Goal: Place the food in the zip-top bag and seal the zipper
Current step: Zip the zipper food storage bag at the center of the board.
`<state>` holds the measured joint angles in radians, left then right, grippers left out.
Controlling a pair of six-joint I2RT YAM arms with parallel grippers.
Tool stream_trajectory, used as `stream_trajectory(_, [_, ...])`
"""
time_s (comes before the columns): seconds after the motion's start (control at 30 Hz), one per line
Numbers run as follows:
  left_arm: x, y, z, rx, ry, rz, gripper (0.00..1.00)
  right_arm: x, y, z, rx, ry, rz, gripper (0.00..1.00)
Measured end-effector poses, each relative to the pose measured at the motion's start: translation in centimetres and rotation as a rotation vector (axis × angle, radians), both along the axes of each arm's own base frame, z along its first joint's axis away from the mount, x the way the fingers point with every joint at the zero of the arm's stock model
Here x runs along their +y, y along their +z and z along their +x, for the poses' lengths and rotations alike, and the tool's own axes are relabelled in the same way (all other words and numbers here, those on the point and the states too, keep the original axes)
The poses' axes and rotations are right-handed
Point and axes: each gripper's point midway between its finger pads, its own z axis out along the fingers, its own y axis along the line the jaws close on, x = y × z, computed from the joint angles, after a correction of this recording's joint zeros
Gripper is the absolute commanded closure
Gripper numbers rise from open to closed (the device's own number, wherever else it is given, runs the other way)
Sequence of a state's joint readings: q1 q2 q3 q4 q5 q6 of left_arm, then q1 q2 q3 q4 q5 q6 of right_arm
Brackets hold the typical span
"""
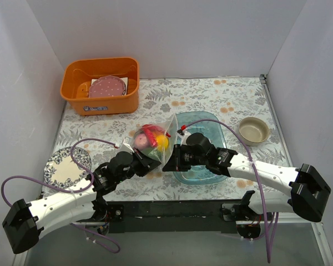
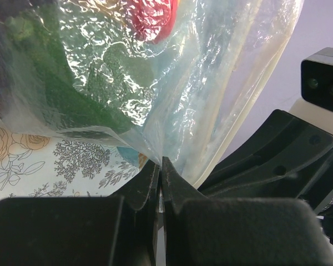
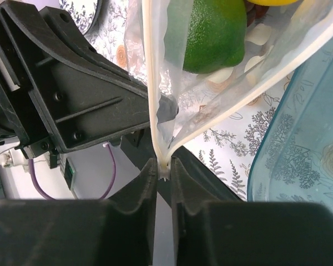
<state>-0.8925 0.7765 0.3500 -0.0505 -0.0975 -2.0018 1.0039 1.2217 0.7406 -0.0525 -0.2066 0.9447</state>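
The zip-top bag [image 1: 151, 138] hangs between my two grippers over the floral mat, beside the blue tray. The food shows through it: a red piece [image 1: 150, 131], a yellow lemon [image 1: 162, 142] and a green fruit [image 3: 211, 33]. My left gripper [image 2: 160, 162] is shut on a lower edge of the bag [image 2: 211, 83]; in the top view, the left gripper [image 1: 155, 161] sits at the bag's near side. My right gripper [image 3: 164, 165] is shut on the end of the zipper [image 3: 151, 83], where its two pale strips meet. Above the pinch the strips spread apart.
A translucent blue tray [image 1: 211, 123] lies under my right gripper [image 1: 166, 163]. An orange bin [image 1: 77, 97] holding a pink dotted plate [image 1: 106, 87] stands at the back left. A beige bowl [image 1: 253, 131] sits right, a patterned plate [image 1: 64, 169] near left.
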Motion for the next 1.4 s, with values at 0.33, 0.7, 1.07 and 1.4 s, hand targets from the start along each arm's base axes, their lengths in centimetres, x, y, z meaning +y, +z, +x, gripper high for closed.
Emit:
stream_trajectory(0.33, [-0.2, 0.5, -0.1, -0.014, -0.007, -0.025, 0.76, -0.1, 0.4, 0.3, -0.014, -0.02, 0.013, 0.94])
stream_trajectory(0.7, [-0.6, 0.5, -0.5, -0.023, -0.039, -0.06, 0.69, -0.3, 0.2, 0.6, -0.017, -0.054, 0.023, 0.95])
stream_trajectory(1.07, [-1.0, 0.6, -1.0, -0.024, -0.065, -0.073, 0.62, -1.0, 0.9, 1.2, -0.054, -0.112, 0.041, 0.96])
stream_trajectory(1.4, [-1.4, -0.1, -1.2, -0.02, -0.077, -0.068, 0.61, -1.4, 1.5, 1.6, -0.075, -0.143, 0.057, 0.98])
